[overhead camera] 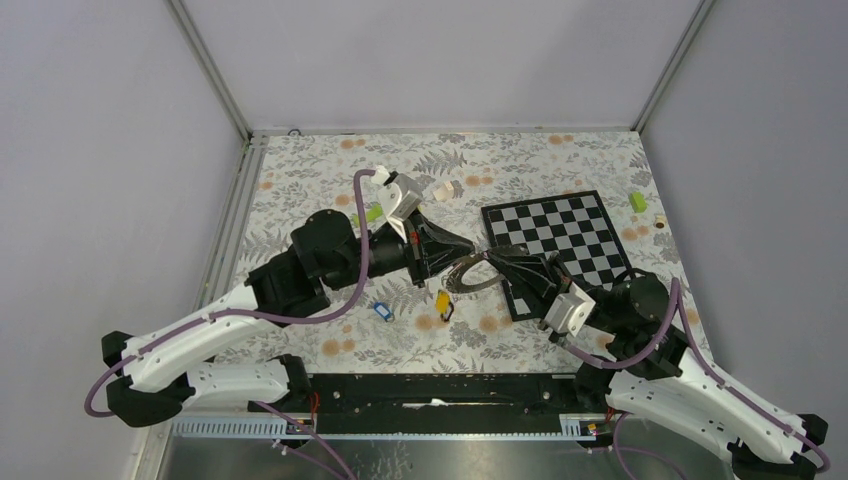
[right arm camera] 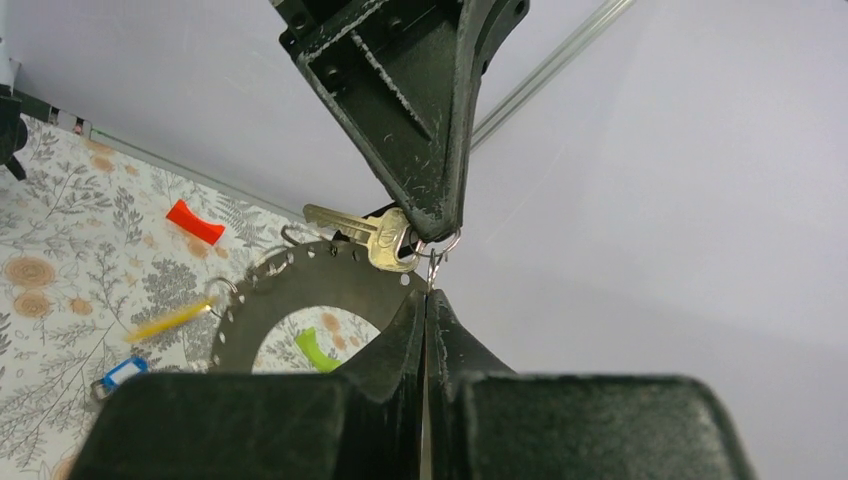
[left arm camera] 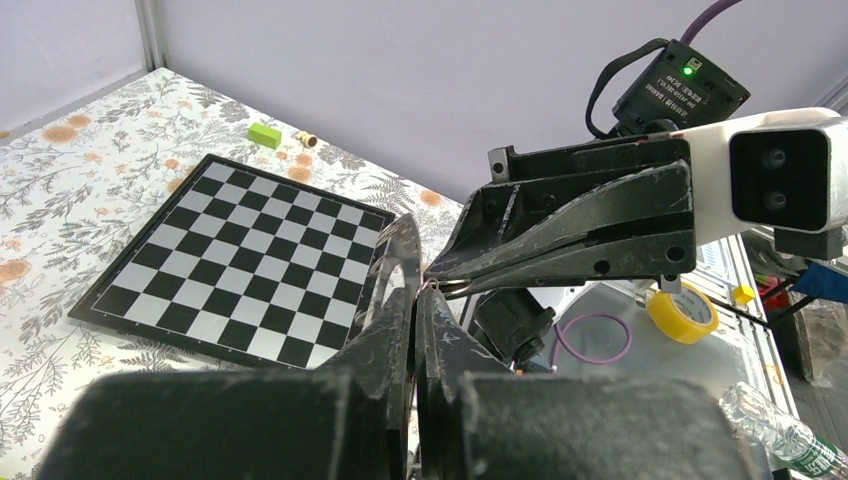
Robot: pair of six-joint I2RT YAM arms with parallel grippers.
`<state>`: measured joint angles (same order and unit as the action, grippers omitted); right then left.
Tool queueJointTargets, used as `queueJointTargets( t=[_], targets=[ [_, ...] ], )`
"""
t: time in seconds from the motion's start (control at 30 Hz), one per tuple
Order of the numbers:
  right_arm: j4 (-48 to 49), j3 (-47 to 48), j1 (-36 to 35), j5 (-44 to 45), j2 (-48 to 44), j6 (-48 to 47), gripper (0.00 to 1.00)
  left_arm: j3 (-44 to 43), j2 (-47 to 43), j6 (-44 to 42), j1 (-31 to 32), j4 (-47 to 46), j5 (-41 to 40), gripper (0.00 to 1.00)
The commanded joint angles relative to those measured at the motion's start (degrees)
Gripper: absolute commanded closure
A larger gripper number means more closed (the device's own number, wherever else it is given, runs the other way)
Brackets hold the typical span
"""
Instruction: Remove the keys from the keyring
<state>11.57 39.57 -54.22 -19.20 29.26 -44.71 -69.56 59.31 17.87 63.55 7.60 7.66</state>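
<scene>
Hanging above the tabletop's (overhead camera: pixel 560 165) middle, the keyring (right arm camera: pixel 335 280) is a flat grey metal hoop with a perforated rim. Left claw (overhead camera: pixel 468 247) and right claw (overhead camera: pixel 492 254) meet at that rim, jaws pressed shut; which one carries it cannot be told. The right wrist view alone shows a brass key (right arm camera: pixel 372 235); the top view, a dangling yellow key (overhead camera: pixel 442 300) tag.

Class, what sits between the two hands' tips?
A small wire loop carrying a brass key, at the keyring rim; the right wrist view shows it.
</scene>
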Motion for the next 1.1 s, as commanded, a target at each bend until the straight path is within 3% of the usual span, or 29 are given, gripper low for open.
queueJointTargets(
  t=[0.0,0.67,1.07],
  targets=[
    [5.7,1.8,-0.2,-3.0,-1.5,1.6,1.00,-0.2,-2.0,-1.3,-0.4,-4.5,-5.9,1.00],
    [11.2,0.1,-0.2,-3.4,-0.8,5.1,1.00,-1.8,-0.4,0.5,-0.4,-2.2,-3.2,1.00],
    [22.7,-3.2,-0.3,4.2,0.0,11.5,1.00,-3.3,1.2,0.8,-0.4,-0.9,-2.2,1.00]
  ],
)
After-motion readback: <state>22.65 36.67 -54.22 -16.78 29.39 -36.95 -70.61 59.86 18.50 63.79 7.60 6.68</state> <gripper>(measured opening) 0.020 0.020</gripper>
